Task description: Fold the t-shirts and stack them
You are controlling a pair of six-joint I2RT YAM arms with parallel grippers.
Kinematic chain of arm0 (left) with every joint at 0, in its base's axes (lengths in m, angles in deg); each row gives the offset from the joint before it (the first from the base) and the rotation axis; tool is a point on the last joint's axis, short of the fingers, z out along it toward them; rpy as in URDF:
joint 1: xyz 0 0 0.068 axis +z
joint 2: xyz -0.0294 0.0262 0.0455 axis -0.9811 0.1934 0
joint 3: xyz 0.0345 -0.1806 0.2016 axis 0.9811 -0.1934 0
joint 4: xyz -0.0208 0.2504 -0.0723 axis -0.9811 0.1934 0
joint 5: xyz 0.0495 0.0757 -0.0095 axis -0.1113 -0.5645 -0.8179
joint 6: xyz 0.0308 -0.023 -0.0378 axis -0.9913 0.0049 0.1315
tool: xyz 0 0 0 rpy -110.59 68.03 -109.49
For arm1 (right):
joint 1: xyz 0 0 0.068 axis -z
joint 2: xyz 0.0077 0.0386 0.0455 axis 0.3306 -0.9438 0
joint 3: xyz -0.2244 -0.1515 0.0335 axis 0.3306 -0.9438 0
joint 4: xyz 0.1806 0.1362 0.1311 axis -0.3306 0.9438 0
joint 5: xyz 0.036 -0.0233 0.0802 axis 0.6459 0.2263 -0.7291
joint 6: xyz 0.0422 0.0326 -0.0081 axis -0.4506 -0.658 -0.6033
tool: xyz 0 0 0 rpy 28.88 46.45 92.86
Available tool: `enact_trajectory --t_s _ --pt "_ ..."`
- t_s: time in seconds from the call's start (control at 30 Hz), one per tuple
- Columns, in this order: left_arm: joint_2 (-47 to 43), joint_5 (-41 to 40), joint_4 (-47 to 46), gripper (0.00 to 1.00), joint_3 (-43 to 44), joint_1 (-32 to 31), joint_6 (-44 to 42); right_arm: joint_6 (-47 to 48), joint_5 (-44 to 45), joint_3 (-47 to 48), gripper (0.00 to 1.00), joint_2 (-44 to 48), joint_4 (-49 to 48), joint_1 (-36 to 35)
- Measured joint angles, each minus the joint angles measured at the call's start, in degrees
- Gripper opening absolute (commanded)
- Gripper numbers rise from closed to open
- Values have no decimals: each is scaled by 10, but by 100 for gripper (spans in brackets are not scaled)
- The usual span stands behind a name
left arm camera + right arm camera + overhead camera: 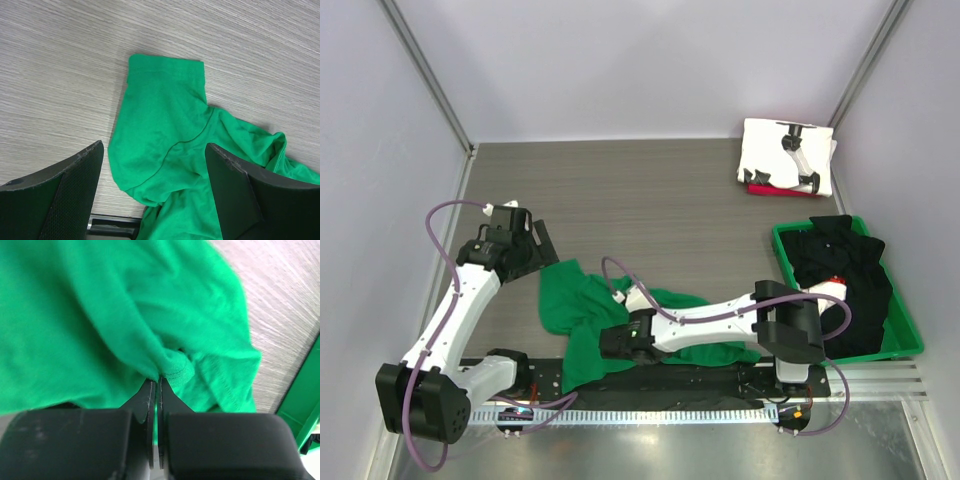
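Bright green cloth t-shirt [575, 300] lies crumpled and unfolded on the grey wood-grain desk [660, 200], near the front edge and a little left of centre, with one sleeve spread flat toward the left. At far left, the white left arm [460, 300] reaches up from its base, and the left gripper [542, 243] hangs just beside the shirt's left edge. Its two black fingers [75, 190] stand wide apart, released and holding nothing, and its wrist camera looks down on the flat sleeve between them. Toward the middle, the right gripper [156, 381] is clenched on a bunched fold of the green t-shirt. Its jaws are pressed together on the cloth beside a ribbed edge. The white right arm [720, 315] stretches low across the shirt from its base on the right. Farther right, a rigid green plastic bin [905, 318] sits on the desk with a heap of loose black t-shirts [850, 270] inside. At the far right corner, well apart from the arms, a folded white t-shirt with black print [787, 155] rests on top of a folded red t-shirt [770, 190], of which only the near edge shows.
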Motion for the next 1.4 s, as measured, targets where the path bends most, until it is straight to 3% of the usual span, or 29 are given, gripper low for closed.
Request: enact_trajectory --t_s 0.2,0.47,0.67,0.97,1.07,1.1,1.13,1.23,1.4 --pt "1 -11 0 84 0 0 1 23 9 -22 1 37 -11 55" --pt "9 -54 15 84 -10 32 54 82 48 -25 1 183 -14 200" --pt "-39 -29 -32 74 -131 84 136 140 61 -23 1 236 -21 293" --pt "-10 27 -126 66 -226 88 186 212 38 -40 1 277 -65 395" --pt "7 42 -159 51 -233 88 188 226 27 -54 1 279 -82 401" --pt "12 49 -176 42 -235 88 189 230 20 -61 1 279 -87 403" --pt "22 59 -193 22 -237 88 189 232 16 -66 1 279 -91 405" --pt "45 81 -225 0 -238 88 188 240 -3 -79 1 279 -106 417" --pt "42 92 -185 0 -180 87 174 259 -20 -68 1 279 -110 442"
